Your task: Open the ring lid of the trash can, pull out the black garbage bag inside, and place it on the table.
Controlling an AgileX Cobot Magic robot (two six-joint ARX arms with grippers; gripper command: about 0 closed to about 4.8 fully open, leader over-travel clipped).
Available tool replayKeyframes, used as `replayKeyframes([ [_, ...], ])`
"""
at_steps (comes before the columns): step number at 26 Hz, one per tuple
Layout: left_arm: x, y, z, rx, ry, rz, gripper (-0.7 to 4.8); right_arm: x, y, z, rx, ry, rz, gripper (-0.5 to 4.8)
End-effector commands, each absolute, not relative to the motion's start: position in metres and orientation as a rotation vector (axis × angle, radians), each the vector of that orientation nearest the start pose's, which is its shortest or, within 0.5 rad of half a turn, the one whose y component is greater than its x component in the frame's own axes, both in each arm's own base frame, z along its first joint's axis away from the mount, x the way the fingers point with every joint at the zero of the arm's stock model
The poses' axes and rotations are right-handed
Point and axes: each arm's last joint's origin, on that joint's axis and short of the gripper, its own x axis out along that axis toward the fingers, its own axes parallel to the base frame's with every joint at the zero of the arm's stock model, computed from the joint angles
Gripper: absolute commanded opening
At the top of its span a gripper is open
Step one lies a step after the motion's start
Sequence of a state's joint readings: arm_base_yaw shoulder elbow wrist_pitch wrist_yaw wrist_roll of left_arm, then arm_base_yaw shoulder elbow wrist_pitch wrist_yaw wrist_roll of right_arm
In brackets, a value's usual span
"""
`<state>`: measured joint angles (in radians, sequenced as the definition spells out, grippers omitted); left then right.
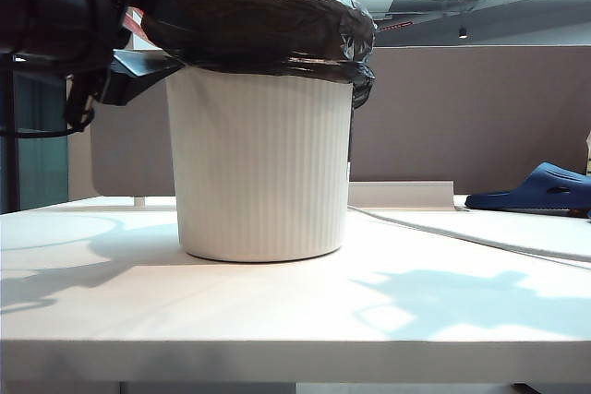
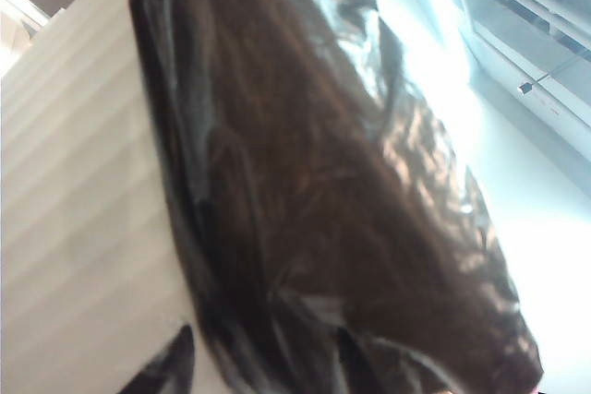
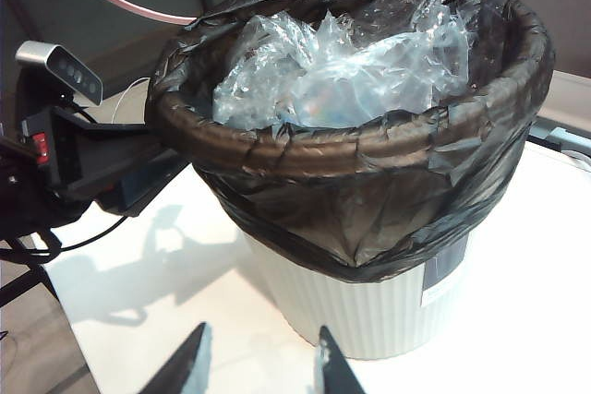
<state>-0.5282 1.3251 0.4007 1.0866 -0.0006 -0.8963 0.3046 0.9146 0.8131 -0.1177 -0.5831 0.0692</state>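
bag spot: black garbage bag (image 3: 369, 200) sits in the trash can (image 1: 263, 168) mid-table (image 1: 295, 311), its edge rolled over the rim

handling: looks thin, soft, slippery and probably light, clear crinkly plastic inside, so I'd pinch the rolled rim fold

left gripper (image 2: 254, 366): right against the bag at the rim, can't tell if it's clamped

right gripper (image 3: 260, 362): fingers apart, empty, just beside the can

ring lid (image 3: 138, 2): pink arc behind the can

surface: wide white flat table (image 1: 295, 320), thick front edge | on it, centre: cream-white ribbed round plastic trash can (image 1: 263, 168), upright, base flat on top | right rear: dark blue rubber slipper (image 1: 540, 189) | thin pale cable (image 1: 462, 239) running across right side
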Motion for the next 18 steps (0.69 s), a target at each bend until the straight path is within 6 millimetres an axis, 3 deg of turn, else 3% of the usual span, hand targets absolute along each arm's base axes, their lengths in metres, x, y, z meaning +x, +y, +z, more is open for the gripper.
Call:
replayKeyframes([
  [1, 0.2175, -0.128, 0.2226, -0.917, 0.06, -0.595, 1.92, 0.1843, 0.0749, 0.3301, 0.09, 0.232, 0.879, 1.44],
  [11, 0.2211, -0.1304, 0.2229, -0.916, 0.068, -0.605, 1.73, 0.1843, 0.0749, 0.3302, 0.09, 0.231, 0.879, 1.44],
  [16, 0.2215, -0.1307, 0.2206, -0.911, 0.09, -0.595, 0.15, 0.1843, 0.0749, 0.3301, 0.09, 0.231, 0.879, 1.44],
  [18, 0.2217, -0.1308, 0.2188, -0.907, 0.107, -0.586, 0.13, 0.1843, 0.0749, 0.3301, 0.09, 0.231, 0.879, 1.44],
])
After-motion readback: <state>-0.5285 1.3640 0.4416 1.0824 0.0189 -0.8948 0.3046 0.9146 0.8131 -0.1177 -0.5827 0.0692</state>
